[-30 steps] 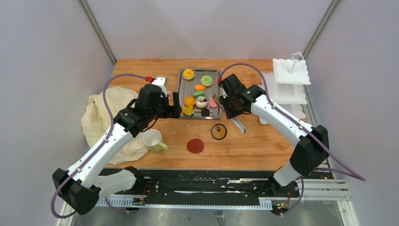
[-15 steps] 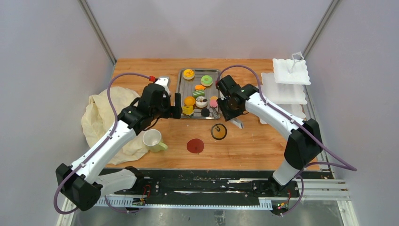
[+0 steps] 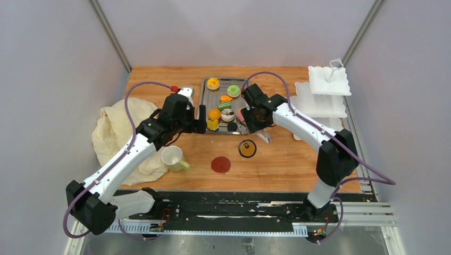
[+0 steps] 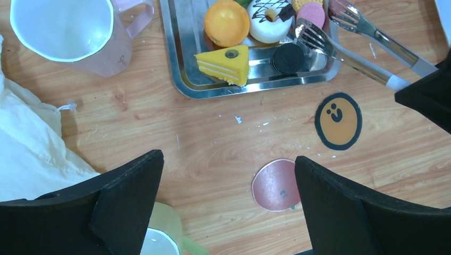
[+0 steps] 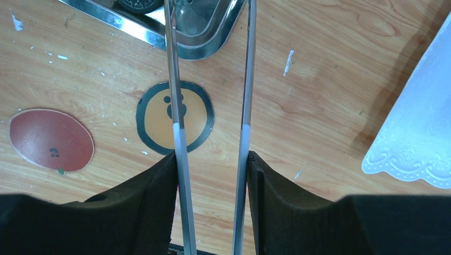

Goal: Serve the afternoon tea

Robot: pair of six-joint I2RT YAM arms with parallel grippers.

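The right hand (image 5: 213, 159) pinches the tongs (image 5: 245, 79) by their handles. Their arms are apart, and the tips reach into the tray's (image 4: 181, 69) near right corner beside a dark biscuit (image 4: 289, 57). The left hand (image 4: 226, 162) is spread wide over the desk (image 4: 213, 143), holding nothing. The pastries (image 4: 226, 21) lie in the tray. Two coasters lie in front of it, one red (image 4: 275, 185) and one orange (image 4: 338, 121). A pink mug (image 4: 69, 32) stands left of the tray. The white stand (image 3: 324, 90) sits well apart, far right.
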